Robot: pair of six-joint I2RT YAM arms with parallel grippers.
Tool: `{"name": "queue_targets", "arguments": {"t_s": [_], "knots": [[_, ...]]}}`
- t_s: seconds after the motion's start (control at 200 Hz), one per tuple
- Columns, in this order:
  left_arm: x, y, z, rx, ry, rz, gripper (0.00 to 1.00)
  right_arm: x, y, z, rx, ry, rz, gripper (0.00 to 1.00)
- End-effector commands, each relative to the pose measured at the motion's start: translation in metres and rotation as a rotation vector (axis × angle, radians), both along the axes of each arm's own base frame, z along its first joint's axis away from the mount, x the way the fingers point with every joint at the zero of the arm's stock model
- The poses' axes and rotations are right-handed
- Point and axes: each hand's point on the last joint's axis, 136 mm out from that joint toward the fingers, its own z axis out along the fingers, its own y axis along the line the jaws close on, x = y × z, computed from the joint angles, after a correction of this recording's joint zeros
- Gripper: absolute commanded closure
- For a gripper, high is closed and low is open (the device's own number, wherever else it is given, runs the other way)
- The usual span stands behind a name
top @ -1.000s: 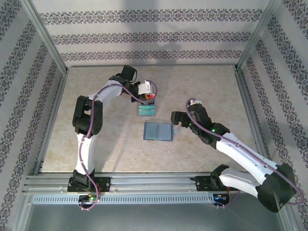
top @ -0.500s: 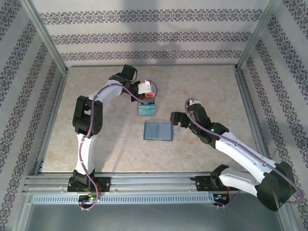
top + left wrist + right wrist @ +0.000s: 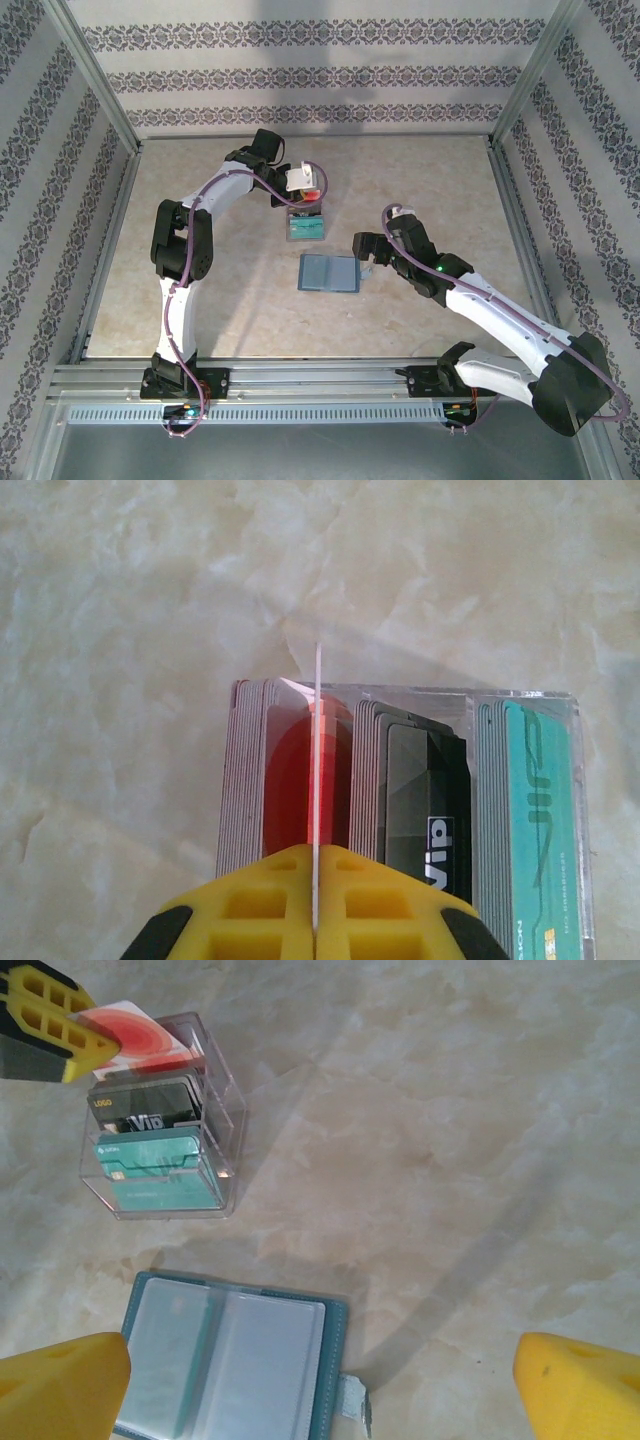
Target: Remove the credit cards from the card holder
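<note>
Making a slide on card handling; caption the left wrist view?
Left gripper shut on a red-and-white card, edge-on over the clear holder with three card stacks.

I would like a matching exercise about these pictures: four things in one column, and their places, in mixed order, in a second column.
Things:
1. red-and-white card
2. dark cards
3. teal cards
4. wallet

Places:
A. lying open on the table
B. middle compartment of the clear box
C. pinched in the left gripper
D. box compartment nearest the wallet

Pairs: 1-C, 2-B, 3-D, 4-A
</note>
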Motion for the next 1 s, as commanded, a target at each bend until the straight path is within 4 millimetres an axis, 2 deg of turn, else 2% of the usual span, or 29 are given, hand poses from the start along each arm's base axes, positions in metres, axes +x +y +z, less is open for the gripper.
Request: {"name": "queue_targets", "arguments": {"t_s": [0.0,0.055,0.085,0.385,0.515,0.605,0.76,0.829,0.994], "knots": [[-0.006,-0.002,-0.004,0.016,0.024,-0.021,0.86,0.004,0.006,0.016,0.027,-0.033,0.006,0.02],[-0.006,-0.003,-0.005,0.010,0.023,-0.018,0.73,0.004,0.005,0.016,0.027,-0.034,0.006,0.02],[-0.004,-0.003,-0.005,0.009,0.021,-0.015,0.70,0.004,0.005,0.016,0.028,-0.033,0.006,0.02],[-0.002,-0.006,0.006,-0.019,-0.001,-0.007,0.70,0.004,0.007,0.016,0.031,-0.033,0.010,0.02],[-0.003,-0.008,0.027,-0.052,-0.043,0.003,0.70,0.004,0.007,0.015,0.031,-0.029,0.011,0.04],[-0.005,-0.010,0.051,-0.089,-0.114,0.021,0.67,0.003,0.007,0.016,0.025,-0.026,0.007,0.06],[-0.011,-0.005,0.091,-0.168,-0.218,0.100,0.38,0.000,0.010,0.017,-0.014,-0.020,0.006,0.07],[-0.016,0.000,0.105,-0.194,-0.254,0.138,0.29,-0.002,0.014,0.016,-0.033,-0.009,0.004,0.07],[-0.029,0.019,0.118,-0.238,-0.295,0.284,0.12,-0.005,0.025,0.006,-0.083,0.039,-0.007,0.07]]}}
